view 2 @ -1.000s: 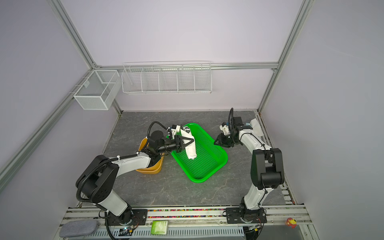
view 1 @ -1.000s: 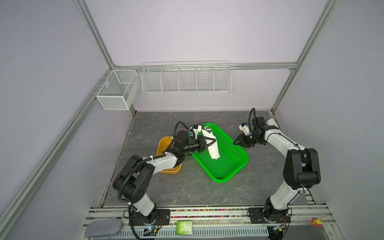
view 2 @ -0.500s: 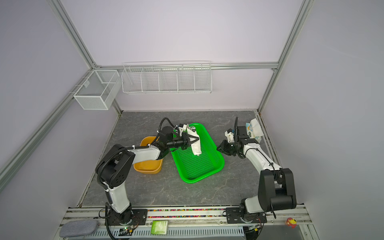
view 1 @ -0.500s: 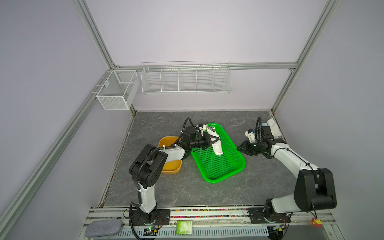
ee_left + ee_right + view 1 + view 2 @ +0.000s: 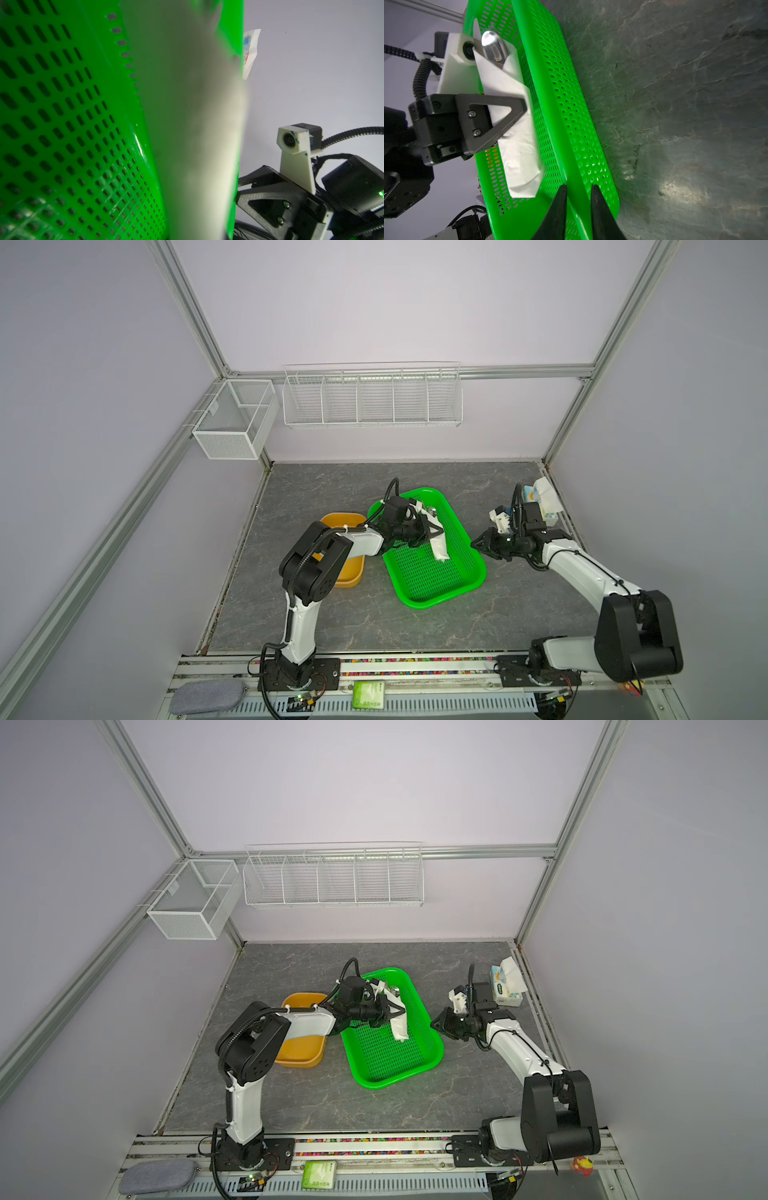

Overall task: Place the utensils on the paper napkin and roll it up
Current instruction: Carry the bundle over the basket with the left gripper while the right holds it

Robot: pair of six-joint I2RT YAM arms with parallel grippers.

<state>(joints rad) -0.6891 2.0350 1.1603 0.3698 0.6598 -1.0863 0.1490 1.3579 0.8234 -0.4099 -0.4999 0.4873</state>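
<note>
Grippers on both arms are closed on something at the green basket (image 5: 432, 585), which sits slightly right of centre in both top views on the grey marbled tabletop (image 5: 332, 614).

The left gripper (image 5: 433, 531) reaches in from the left over the basket's upper half. Its jaws are pressed together on the paper napkin (image 5: 439, 546), gripping it around the middle. The napkin is rolled into a narrow white bundle. It slants from upper left to lower right in the top views, above the basket's perforated floor. Whether its lower end touches the mesh cannot be told.

In the right wrist view the shiny bowl of a spoon (image 5: 493, 46) pokes out of the roll's far end, beyond the left gripper's triangular finger (image 5: 508, 116). Any other utensils are hidden inside the paper. The left wrist view shows the napkin only as a blurred white mass against the green mesh (image 5: 62, 124).

The right gripper (image 5: 474, 545) meets the basket at the middle of its right-hand rim in the top views. In the right wrist view its two black fingers (image 5: 560, 207) straddle that rim. One is inside the wall and one outside, both tight against the plastic, so it pinches the rim.

An orange tub (image 5: 355, 572) stands just left of the basket, partly under the left arm. A blue-and-white tissue pack (image 5: 540, 499) lies near the right edge of the tabletop, behind the right arm.
</note>
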